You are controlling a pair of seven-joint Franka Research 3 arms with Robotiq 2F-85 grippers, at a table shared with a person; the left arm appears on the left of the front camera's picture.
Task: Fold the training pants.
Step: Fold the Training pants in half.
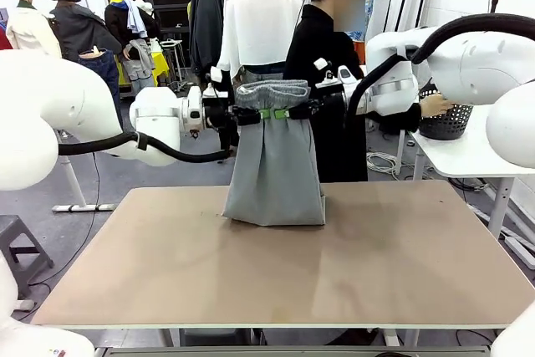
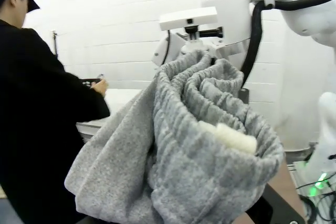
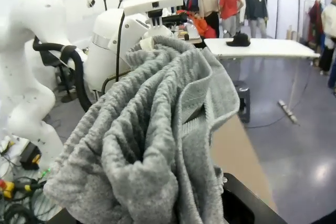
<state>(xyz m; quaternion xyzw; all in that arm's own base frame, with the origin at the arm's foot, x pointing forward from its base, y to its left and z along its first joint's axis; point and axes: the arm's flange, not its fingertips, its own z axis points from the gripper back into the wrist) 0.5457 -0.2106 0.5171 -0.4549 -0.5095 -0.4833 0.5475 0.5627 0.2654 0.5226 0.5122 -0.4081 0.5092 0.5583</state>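
The left gripper [image 1: 255, 113] is clenched on the gathered waistband of the grey training pants [image 1: 274, 169], which hang above the table [image 1: 351, 273], the fold of the legs resting on it; the right gripper [image 1: 294, 112] is clamped on the waistband's other side

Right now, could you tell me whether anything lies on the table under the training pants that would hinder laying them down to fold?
Nothing visible does. The training pants hang from both grippers, left and right, the fold of the legs touching the bare table.
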